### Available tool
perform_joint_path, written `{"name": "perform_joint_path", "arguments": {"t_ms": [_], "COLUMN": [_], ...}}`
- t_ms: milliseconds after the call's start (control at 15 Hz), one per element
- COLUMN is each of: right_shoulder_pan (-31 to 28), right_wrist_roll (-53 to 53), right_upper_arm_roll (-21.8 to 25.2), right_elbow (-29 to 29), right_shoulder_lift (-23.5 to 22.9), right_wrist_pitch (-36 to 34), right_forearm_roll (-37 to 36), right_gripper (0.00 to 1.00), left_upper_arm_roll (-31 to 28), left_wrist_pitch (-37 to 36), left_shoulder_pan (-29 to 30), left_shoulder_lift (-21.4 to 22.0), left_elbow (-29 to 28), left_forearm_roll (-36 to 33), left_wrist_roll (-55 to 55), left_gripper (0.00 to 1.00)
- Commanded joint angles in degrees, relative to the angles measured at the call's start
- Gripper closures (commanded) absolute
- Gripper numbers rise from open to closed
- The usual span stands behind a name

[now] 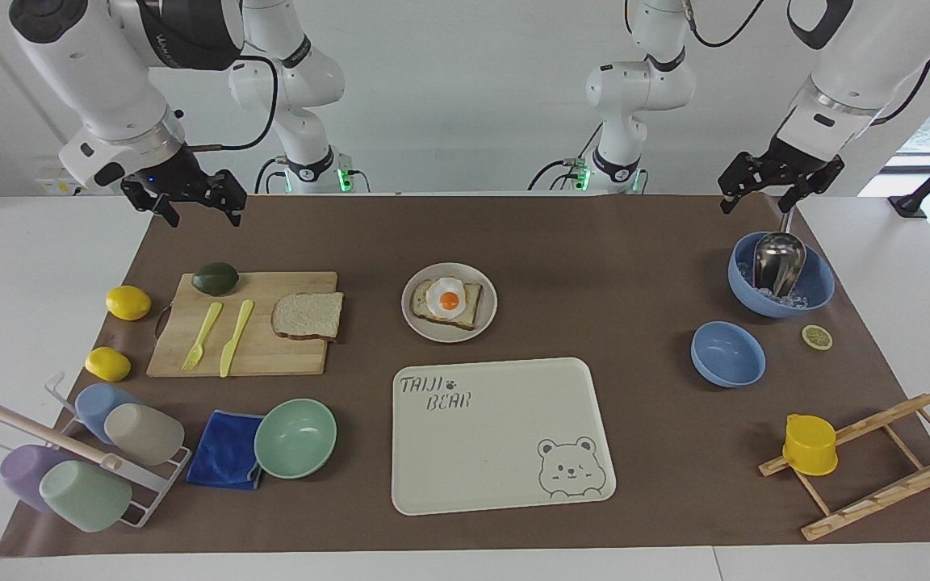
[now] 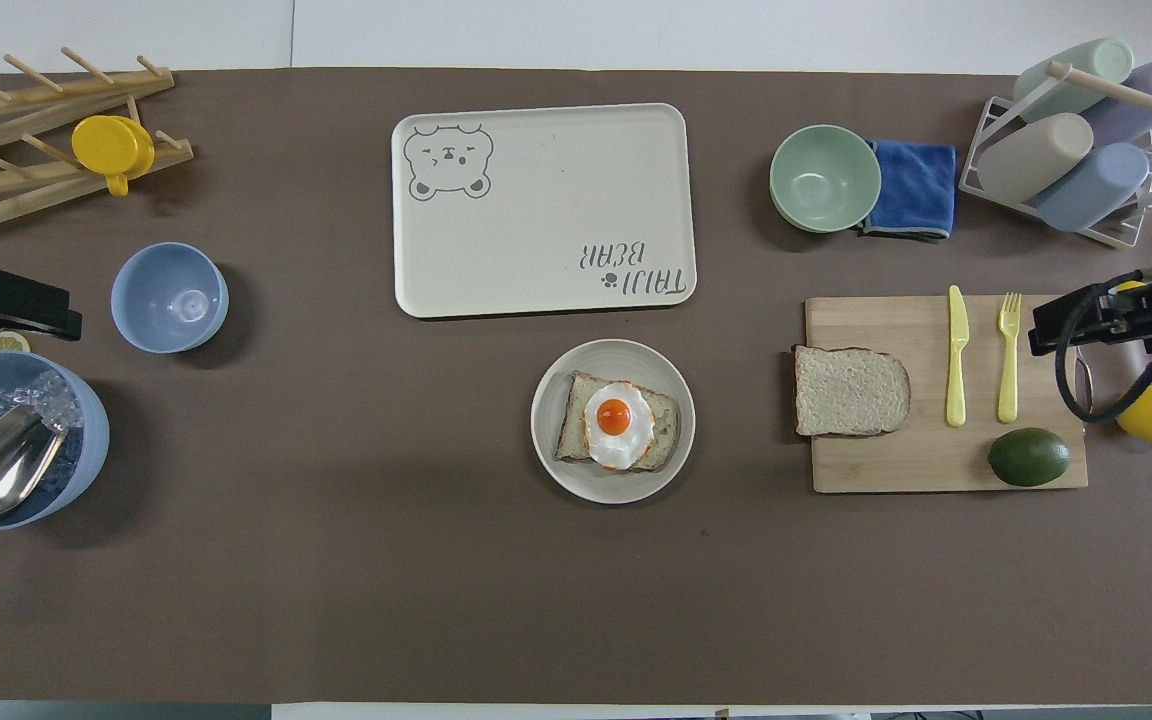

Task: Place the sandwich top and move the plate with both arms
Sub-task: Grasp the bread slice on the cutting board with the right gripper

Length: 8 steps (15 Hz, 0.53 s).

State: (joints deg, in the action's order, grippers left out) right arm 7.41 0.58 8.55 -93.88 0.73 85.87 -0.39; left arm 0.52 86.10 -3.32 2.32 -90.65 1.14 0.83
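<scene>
The sandwich top (image 1: pixel 308 315), a plain bread slice, lies on the wooden cutting board (image 1: pixel 190 359); it also shows in the overhead view (image 2: pixel 851 390). The plate (image 1: pixel 412 319) stands mid-table beside the board and holds a toast slice with a fried egg (image 1: pixel 449 300); its rim also shows in the overhead view (image 2: pixel 551 440). My right gripper (image 1: pixel 204 216) is open and empty, up in the air over the board's end toward the right arm's end of the table (image 2: pixel 1046 330). My left gripper (image 1: pixel 758 202) (image 2: pixel 56 310) is open and empty, raised by the big blue bowl.
A cream bear tray (image 1: pixel 497 436) lies farther from the robots than the plate. A mint bowl (image 1: pixel 295 437), blue cloth (image 1: pixel 224 449) and cup rack (image 1: pixel 85 460) lie farther than the board. The board holds a knife, fork and avocado (image 1: pixel 215 277). A blue bowl with ice and scoop (image 1: pixel 780 278), a small blue bowl (image 1: pixel 727 353) and a wooden rack (image 1: pixel 877 460) are at the left arm's end.
</scene>
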Motion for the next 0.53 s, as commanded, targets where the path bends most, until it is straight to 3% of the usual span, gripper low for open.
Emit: {"name": "perform_joint_path", "arguments": {"t_ms": [0,267,467], "right_shoulder_pan": [-0.3,0.0,6.6], "right_wrist_roll": [1.6,1.6,1.4], "right_upper_arm_roll": [-0.1,-0.1,-0.2], "right_elbow": [0.0,-0.8,-5.7], "right_shoulder_lift": [0.2,0.7,2.5], "right_wrist_pitch": [0.5,0.4,4.8], "right_forearm_roll": [0.8,1.4,-2.7], "right_gripper": [0.00,0.00,0.00], "left_upper_arm_roll": [0.7,0.7,0.7], "left_wrist_pitch": [-0.1,-0.1,-0.1], "left_shoulder_pan": [0.9,0.9,0.9], "left_shoulder_lift": [0.6,0.6,0.6], "left_elbow": [-0.1,-0.1,-0.1], "left_forearm_roll": [-0.9,-0.9,-0.9], "left_wrist_roll": [-0.7,-0.7,-0.7], "left_gripper": [0.00,0.00,0.00]}}
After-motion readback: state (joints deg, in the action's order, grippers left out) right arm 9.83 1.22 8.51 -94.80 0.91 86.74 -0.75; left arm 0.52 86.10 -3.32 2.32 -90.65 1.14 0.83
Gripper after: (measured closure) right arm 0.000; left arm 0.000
